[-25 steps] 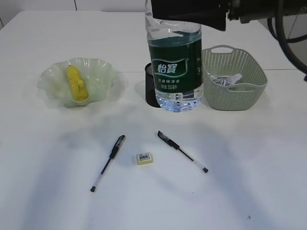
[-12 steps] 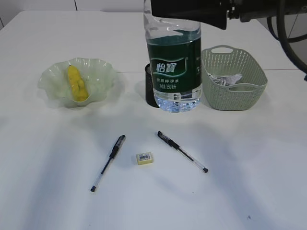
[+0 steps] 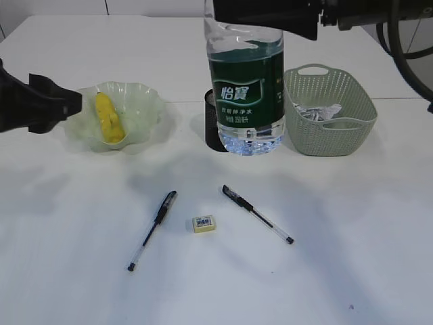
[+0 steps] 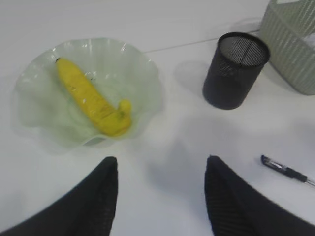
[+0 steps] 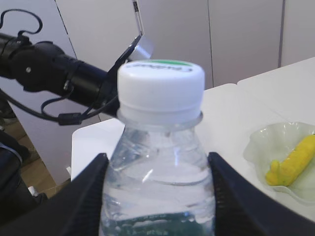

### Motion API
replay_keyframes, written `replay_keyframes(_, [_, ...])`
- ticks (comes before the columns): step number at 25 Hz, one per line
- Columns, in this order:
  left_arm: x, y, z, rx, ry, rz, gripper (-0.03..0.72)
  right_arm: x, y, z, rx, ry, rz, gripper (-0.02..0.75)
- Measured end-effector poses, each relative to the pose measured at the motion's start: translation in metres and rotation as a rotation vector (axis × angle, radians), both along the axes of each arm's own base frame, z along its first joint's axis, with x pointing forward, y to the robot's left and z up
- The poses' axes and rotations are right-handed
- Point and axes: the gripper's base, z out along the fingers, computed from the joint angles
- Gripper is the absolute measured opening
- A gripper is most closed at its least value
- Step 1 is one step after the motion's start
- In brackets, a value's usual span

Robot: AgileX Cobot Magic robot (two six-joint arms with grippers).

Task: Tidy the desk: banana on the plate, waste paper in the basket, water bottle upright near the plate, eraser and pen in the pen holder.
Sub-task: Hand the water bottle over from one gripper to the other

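My right gripper (image 3: 260, 17) is shut on the water bottle (image 3: 245, 88), clear with a green label and a white cap (image 5: 161, 78), and holds it upright in front of the black mesh pen holder (image 3: 212, 122). The banana (image 3: 108, 118) lies in the pale green plate (image 3: 145, 101). My left gripper (image 4: 160, 164) is open and empty just in front of the plate (image 4: 147, 73); its arm (image 3: 34, 105) shows at the left edge. Two black pens (image 3: 153, 229) (image 3: 257, 213) and a pale eraser (image 3: 203, 223) lie on the table. Crumpled paper (image 3: 318, 112) lies in the basket (image 3: 331, 135).
The white table (image 3: 352, 237) has a seam line running behind the plate. The pen holder (image 4: 235, 69) stands between the plate and the basket (image 4: 290, 44). The right arm's cables (image 3: 406, 40) hang at the top right.
My left arm has come into view at the left edge beside the plate. The bottle has stayed in place in front of the pen holder.
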Motion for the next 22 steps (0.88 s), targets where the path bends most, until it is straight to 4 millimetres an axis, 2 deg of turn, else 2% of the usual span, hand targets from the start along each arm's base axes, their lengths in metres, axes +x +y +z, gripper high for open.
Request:
replay_keyframes(4, [-0.013, -0.022, -0.011, -0.030, -0.114, -0.061, 0.403, 0.002, -0.001, 0.000, -0.004, -0.003, -0.024, 0.418])
replay_keyframes(8, [-0.026, -0.044, -0.013, -0.050, -0.157, -0.147, 0.403, 0.004, -0.001, 0.000, -0.006, -0.006, -0.049, 0.418])
replay_keyframes(11, [-0.035, -0.056, -0.003, -0.083, -0.223, -0.193, 0.403, 0.007, -0.002, -0.001, -0.015, -0.027, -0.079, 0.418])
replay_keyframes(18, [-0.054, -0.059, 0.024, -0.162, -0.336, -0.237, 0.403, 0.012, -0.004, -0.001, -0.024, -0.050, -0.131, 0.417])
replay_keyframes(22, [-0.071, -0.079, 0.028, -0.135, -0.394, -0.377, 0.403, 0.011, -0.004, 0.000, -0.018, -0.047, -0.121, 0.417])
